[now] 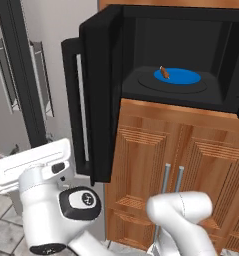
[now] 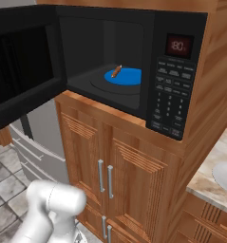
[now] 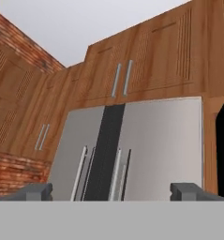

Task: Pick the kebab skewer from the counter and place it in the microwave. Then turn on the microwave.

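Kebab skewer (image 1: 164, 72) lying on the blue round plate (image 1: 181, 77) inside the microwave (image 1: 226, 60), near the plate's left edge in the left base view, slanted, small brown-orange chunks on a thin stick; same skewer (image 2: 116, 71) seen from the right base view at the plate's (image 2: 129, 77) upper left edge, one end reaching just past the rim; plate resting on the dark floor of the oven cavity; microwave door (image 1: 93, 95) swung wide open to the left, its thick black handle (image 1: 71, 100) on the outer edge; door (image 2: 20, 80) in the right base view reaching toward the lower left; button panel (image 2: 169, 95) on the right of the oven front, red display (image 2: 178, 46) lit above it; wooden cabinet doors (image 2: 105, 171) with metal handles directly beneath the oven; patch of light stone counter (image 2: 214, 175) at the lower right, well below and beside the microwave; gripper (image 3: 111, 192) spread wide with nothing between the two dark fingertips (image 3: 36, 191), well apart from the skewer; pointed at a grey double-door fridge (image 3: 132, 150) with a dark strip down its middle; wooden upper cabinets (image 3: 132, 61) above the fridge and a brick wall (image 3: 15, 171) at the left of the hand view.
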Controlling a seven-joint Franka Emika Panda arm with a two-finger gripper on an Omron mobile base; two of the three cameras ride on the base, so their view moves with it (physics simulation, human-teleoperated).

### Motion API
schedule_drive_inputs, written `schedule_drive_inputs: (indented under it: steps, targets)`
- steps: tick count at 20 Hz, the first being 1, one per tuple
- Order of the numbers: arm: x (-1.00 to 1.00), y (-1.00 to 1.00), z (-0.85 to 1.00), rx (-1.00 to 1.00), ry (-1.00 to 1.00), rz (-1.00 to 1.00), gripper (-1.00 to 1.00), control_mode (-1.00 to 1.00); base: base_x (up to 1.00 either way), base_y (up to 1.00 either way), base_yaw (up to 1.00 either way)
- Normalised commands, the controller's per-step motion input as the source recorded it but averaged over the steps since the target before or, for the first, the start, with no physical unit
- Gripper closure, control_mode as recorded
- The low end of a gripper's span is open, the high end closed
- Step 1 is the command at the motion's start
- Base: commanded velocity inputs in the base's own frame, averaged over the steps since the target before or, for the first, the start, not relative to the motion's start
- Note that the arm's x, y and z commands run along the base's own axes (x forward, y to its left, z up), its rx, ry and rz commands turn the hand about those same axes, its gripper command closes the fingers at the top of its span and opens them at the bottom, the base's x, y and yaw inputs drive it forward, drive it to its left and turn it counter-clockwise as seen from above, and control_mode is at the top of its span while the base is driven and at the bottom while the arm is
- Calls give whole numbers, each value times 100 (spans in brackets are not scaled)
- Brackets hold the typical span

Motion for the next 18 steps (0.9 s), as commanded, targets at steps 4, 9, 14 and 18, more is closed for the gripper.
schedule_drive_inputs:
  steps: [4, 9, 14, 18]
  targets:
    - [-2, -77, -1, 8, -1, 0, -100, -100, 0, 0, 0]
    - [0, -74, 0, 3, -5, 0, -100, -100, 0, 0, 0]
    - [0, -68, 0, 2, -6, 0, -100, -100, 0, 0, 0]
    - [0, -66, 0, 3, -2, 0, -100, -100, 0, 0, 0]
